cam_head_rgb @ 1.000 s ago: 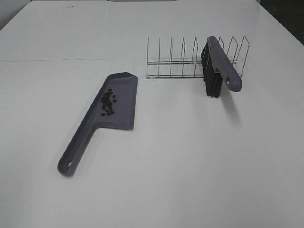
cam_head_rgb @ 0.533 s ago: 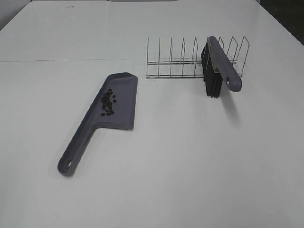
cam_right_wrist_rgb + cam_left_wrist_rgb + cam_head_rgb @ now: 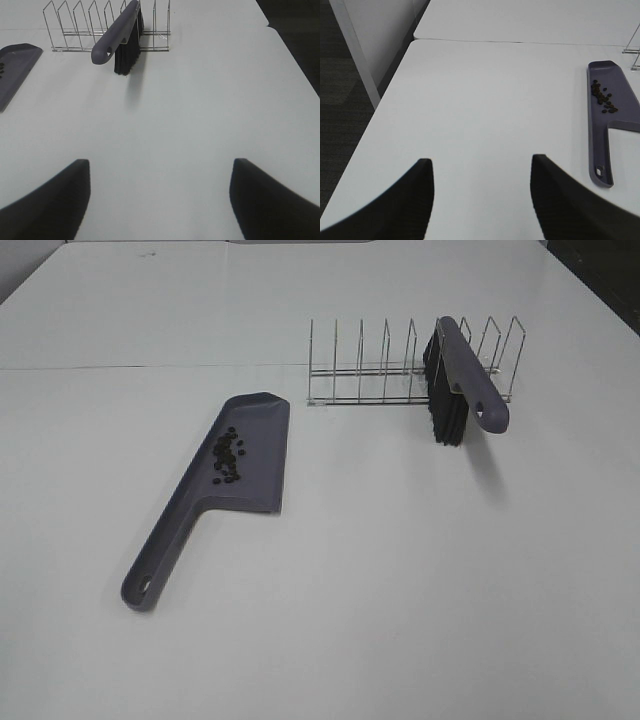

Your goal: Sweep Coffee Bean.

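Observation:
A cluster of coffee beans (image 3: 228,453) lies in the pan of the grey-purple dustpan (image 3: 255,465), which lies flat on the white table left of centre with its handle toward the front left. The beans (image 3: 603,98) and dustpan (image 3: 615,85) also show in the left wrist view. The grey-purple brush (image 3: 472,375) with black bristles (image 3: 445,405) rests in the wire rack (image 3: 360,370), handle sticking out front. It also shows in the right wrist view (image 3: 116,32). My left gripper (image 3: 480,195) and right gripper (image 3: 160,195) are open and empty, far from these things, outside the high view.
The wire rack (image 3: 75,30) stands at the back, right of the dustpan. The table's left edge (image 3: 375,115) drops to dark floor. The table's right edge (image 3: 295,55) lies beyond the brush. A seam (image 3: 150,366) crosses the table behind the dustpan.

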Available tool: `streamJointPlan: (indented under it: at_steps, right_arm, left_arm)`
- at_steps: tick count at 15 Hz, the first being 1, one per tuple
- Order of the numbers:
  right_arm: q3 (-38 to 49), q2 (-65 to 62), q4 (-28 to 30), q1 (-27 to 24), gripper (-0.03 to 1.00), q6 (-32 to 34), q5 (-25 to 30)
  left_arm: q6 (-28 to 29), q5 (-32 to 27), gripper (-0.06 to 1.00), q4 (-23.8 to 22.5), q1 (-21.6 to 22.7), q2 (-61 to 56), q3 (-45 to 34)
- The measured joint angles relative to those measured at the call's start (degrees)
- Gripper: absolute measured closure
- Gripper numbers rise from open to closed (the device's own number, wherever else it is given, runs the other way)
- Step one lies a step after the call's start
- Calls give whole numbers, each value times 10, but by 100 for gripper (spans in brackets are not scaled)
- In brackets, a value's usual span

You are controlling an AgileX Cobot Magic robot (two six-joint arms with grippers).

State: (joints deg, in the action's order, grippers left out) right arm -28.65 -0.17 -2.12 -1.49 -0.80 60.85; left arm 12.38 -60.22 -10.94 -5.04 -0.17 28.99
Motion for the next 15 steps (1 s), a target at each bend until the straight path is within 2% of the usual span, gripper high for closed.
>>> streamJointPlan:
  at_steps: [4, 10, 12, 15]
  right_arm:
    - [0, 0, 0, 0, 29, 0, 0]
    - [0, 0, 0, 0, 29, 0, 0]
    - [0, 0, 0, 0, 29, 0, 0]
    - [0, 0, 0, 0, 29, 0, 0]
  left_arm:
    - [0, 0, 40, -1, 28, 0, 0]
    - [0, 0, 40, 5, 28, 0, 0]
    - [-14, 0, 40, 38, 28, 0, 0]
    - [-92, 1, 40, 109, 28, 0, -1]
